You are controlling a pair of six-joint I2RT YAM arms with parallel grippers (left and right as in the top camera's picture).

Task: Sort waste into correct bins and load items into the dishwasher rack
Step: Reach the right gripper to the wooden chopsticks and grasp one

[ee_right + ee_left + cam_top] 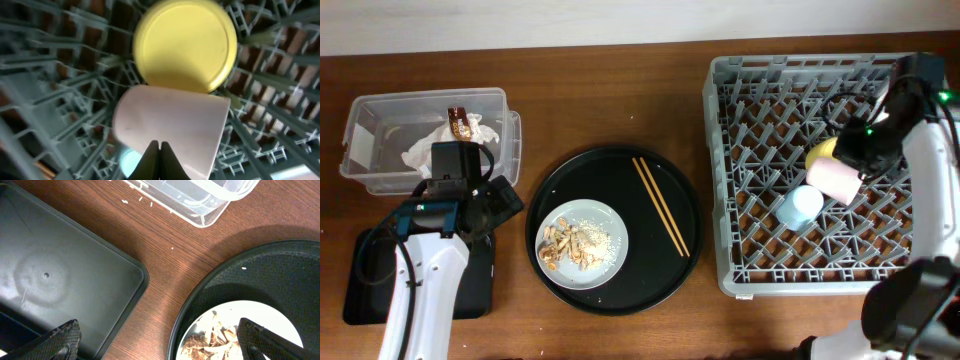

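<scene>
The job in hand looks like loading the dishwasher rack (717, 180), the big grey crate to the right of the round black tray (620, 170). The right gripper (160, 156) is over the rack, and its fingers are pressed close together at the edge of the pink cup (170, 125). I cannot tell if they pinch the cup or only touch it. The pink cup lies tipped on the pegs, right beside the yellow bowl (185, 45), which sits upside down. The blue cup (800, 207) is in the rack too, just beside the pink one.

The left gripper (495, 205) hangs just left of the round black tray, with its fingers spread wide and nothing in them. Under that arm lies the shallow black tray (50, 270), with nothing in the part we can see.

Up and left of the round tray is the clear tub (370, 150), with the napkin (435, 148) and the wrapper (458, 123) inside it.

The plate (610, 218) sits on the round tray with the food scraps (565, 248) on it, and the chopsticks (660, 205) lie next to it.

I think the next move is to settle the pink cup, then tip the scraps off gently so none fall on the worktop (620, 100). After that the plate can go in the rack.
</scene>
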